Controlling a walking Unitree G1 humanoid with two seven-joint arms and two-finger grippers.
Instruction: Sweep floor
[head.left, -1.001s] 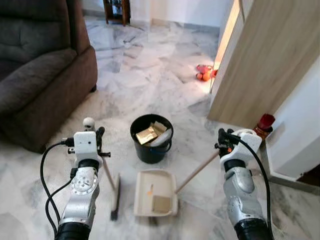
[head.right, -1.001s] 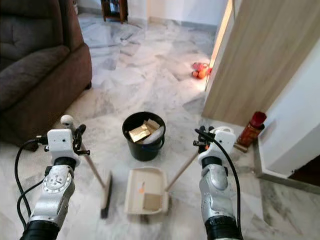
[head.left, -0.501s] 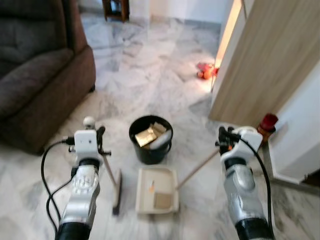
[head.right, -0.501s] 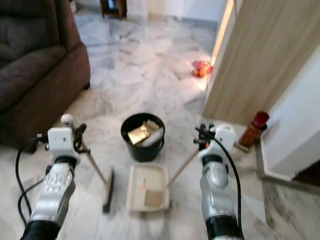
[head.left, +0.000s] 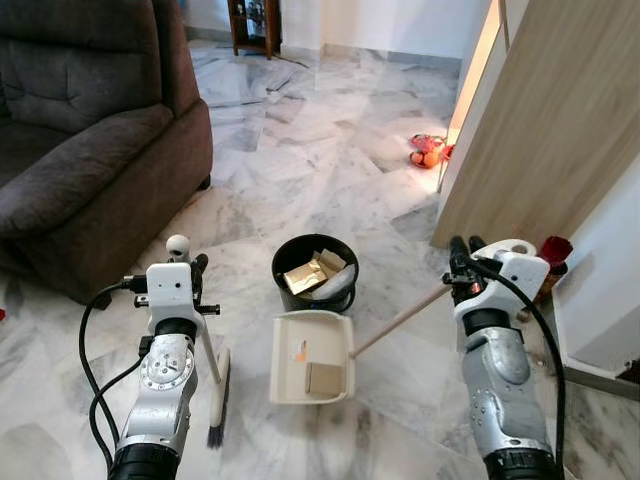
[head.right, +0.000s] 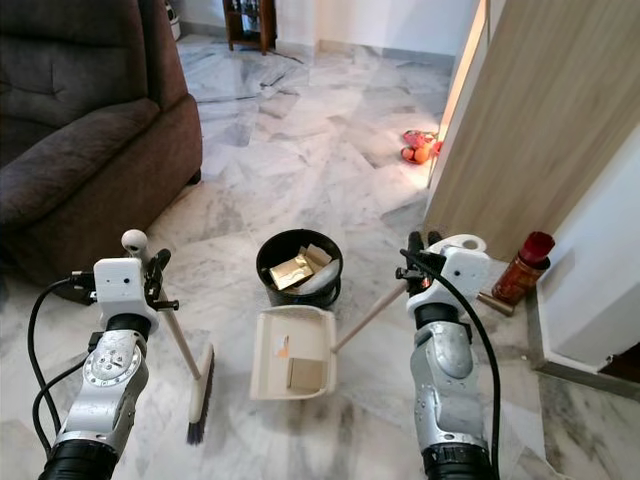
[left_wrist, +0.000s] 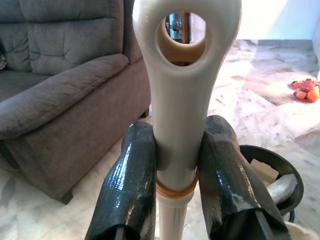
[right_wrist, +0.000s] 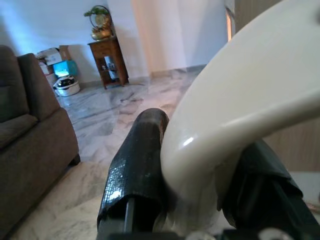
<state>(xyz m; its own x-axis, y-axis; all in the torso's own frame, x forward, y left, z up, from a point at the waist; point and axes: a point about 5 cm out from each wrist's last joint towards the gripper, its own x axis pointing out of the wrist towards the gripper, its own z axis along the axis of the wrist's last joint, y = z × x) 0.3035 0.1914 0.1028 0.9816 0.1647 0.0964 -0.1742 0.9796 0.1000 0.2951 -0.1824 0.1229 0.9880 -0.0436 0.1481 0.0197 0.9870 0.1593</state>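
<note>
No legible brand, label or writing anywhere.

Left pincer (left_wrist: 172, 175) clamped on the cream plastic handle top, with hanging hole, of the short cream broom (head.right: 190, 370); black fingers (left_wrist: 131, 185) pressing both sides of the shaft. Broom slanting down from that grip to a dark-bristled head resting on the grey-veined white marble floor (head.right: 300, 140), just left of the cream plastic dustpan (head.right: 292, 340).

Right pincer (right_wrist: 195, 200) closed around the curved cream end of the dustpan's long wooden handle (head.right: 368, 318). Dustpan held just above the floor between both arms, holding a brown cardboard scrap and a small orange bit.

Round black plastic bucket (head.right: 297, 268), holding brown paper and a pale wrapper, directly beyond the dustpan. Dark brown fabric sofa (head.right: 80, 130) at left; red spray can (head.right: 524, 266) by the wooden door panel (head.right: 540, 120) at right.
</note>
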